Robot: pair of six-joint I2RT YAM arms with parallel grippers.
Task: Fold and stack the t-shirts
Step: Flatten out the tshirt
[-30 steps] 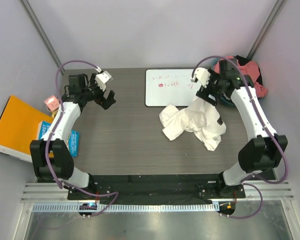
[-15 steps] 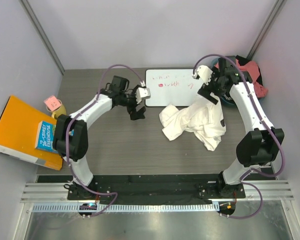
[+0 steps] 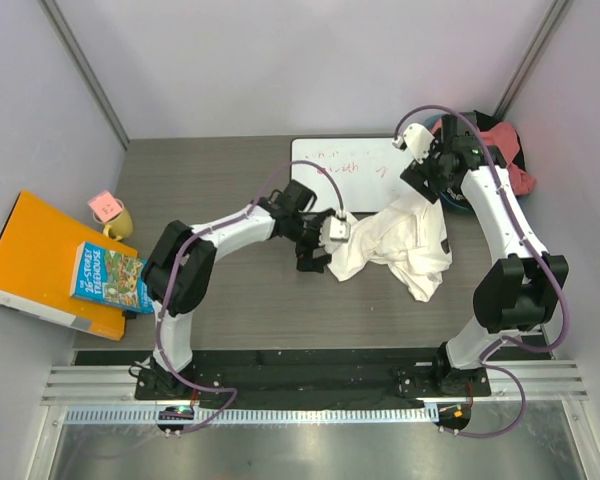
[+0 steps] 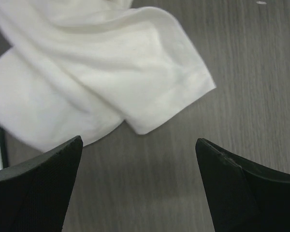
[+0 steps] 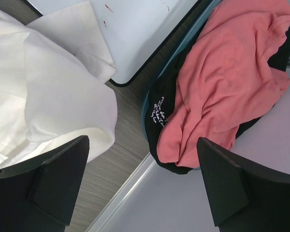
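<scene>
Left hand point(image 3: 316, 246) hovers low over the worktop point(image 3: 220, 300), its fingers spread wide and grasping nothing. In its wrist view the left hand point(image 4: 137, 143) frames a folded corner of the white t-shirt point(image 4: 111, 72), which lies just beyond the fingertips without touching them.

The right hand point(image 3: 427, 183) is likewise released and empty. It hangs above the far right part of the worktop, over the gap between the whiteboard point(image 3: 345, 172) and a teal-rimmed bin point(image 5: 147, 104).

The white t-shirt point(image 3: 400, 240) lies crumpled on the worktop, right of centre. Its far edge lies over the near right corner of the whiteboard. From the right wrist camera, the white t-shirt point(image 5: 53, 96) fills the left side, overlapping the whiteboard point(image 5: 135, 29) with its red marks.

The salmon t-shirt point(image 3: 498, 140) is bunched in the bin at the far right corner, well apart from the left hand. In the right wrist view the salmon t-shirt point(image 5: 222, 77) rests on a black garment point(image 5: 162, 111) with white print.

A Treehouse book point(image 3: 107, 276) lies on an orange folder point(image 3: 30, 250) off the left edge.
</scene>
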